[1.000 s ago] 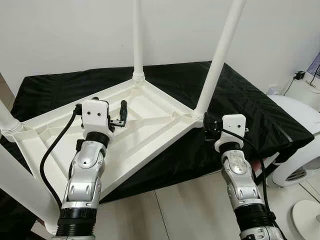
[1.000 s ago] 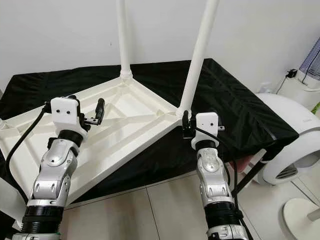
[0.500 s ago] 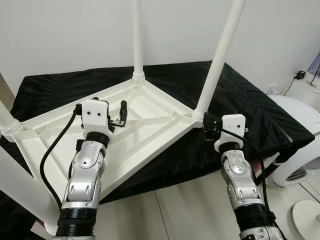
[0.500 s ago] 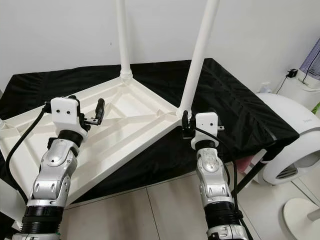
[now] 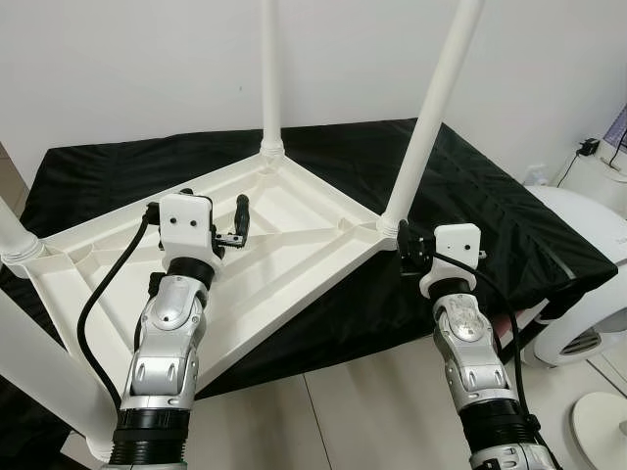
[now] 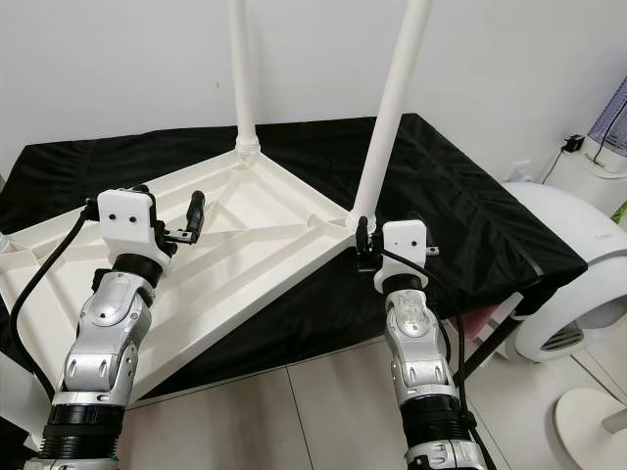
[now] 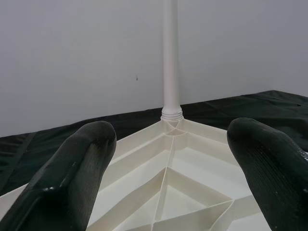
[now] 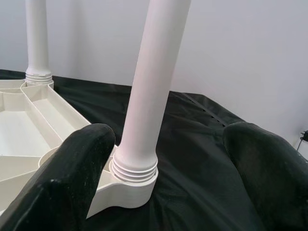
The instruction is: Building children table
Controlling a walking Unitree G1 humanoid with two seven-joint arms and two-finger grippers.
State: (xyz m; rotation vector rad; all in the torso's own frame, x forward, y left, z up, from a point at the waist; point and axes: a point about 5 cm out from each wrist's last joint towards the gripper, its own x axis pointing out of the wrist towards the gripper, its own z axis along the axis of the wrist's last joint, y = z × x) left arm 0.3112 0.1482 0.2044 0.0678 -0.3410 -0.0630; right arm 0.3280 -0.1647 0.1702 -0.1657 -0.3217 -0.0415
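A white plastic children's table [image 5: 284, 245] lies upside down on a black cloth [image 5: 470, 196], its ribbed underside facing up. White legs stand upright in its corners: a far leg [image 5: 268, 69], a right leg [image 5: 431, 108] and near-left legs [image 5: 39, 362]. My left gripper [image 5: 227, 223] hovers open over the underside, holding nothing. My right gripper [image 6: 364, 245] is open just in front of the base of the right leg [image 8: 144, 115], fingers apart on either side without touching it.
A white wall [image 5: 147, 69] stands behind the cloth-covered surface. A rounded white appliance [image 5: 588, 294] sits on the tiled floor [image 5: 372, 411] to the right. A cable and small device [image 5: 588, 149] are at the far right.
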